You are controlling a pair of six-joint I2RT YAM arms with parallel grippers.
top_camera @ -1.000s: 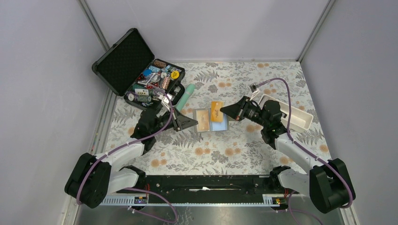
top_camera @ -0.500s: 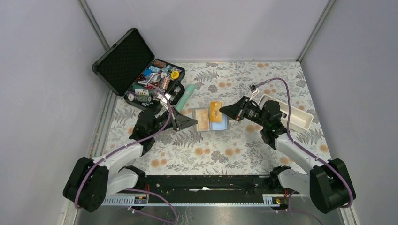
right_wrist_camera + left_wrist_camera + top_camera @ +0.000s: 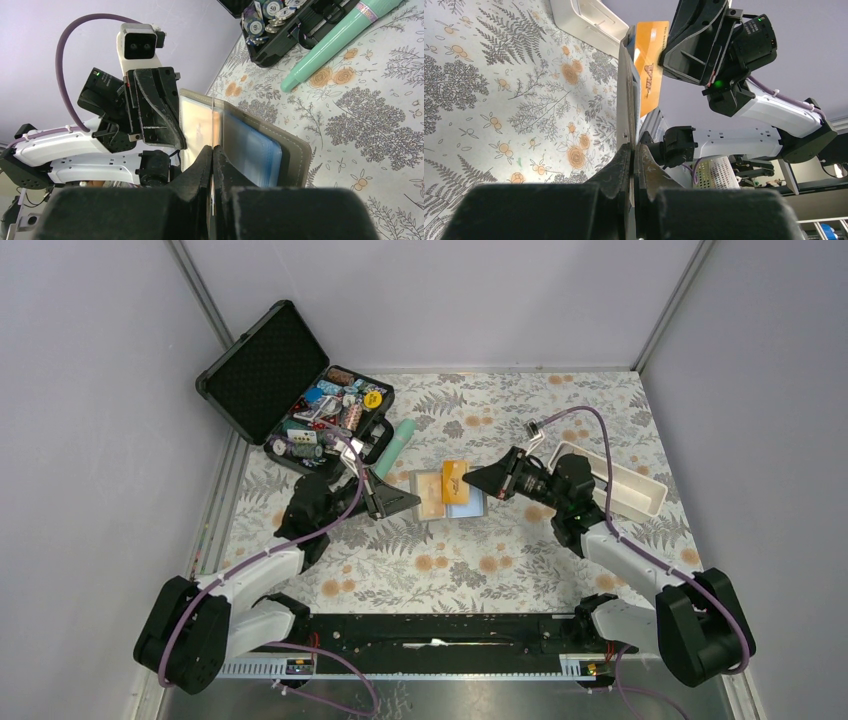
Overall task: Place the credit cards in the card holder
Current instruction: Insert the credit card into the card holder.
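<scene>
A mint-green tube (image 3: 397,447) lies just beside the open black case (image 3: 300,390).

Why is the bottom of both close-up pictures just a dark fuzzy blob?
Left wrist view: the blob is the left hand, too close to the lens to focus, while the orange card beyond is crisp. Right wrist view: the same for the right hand; the wallet is sharp. Top view: even light, soft shadows.

Orange card (image 3: 650,70), one edge hidden within right fingers (image 3: 678,59)
</scene>
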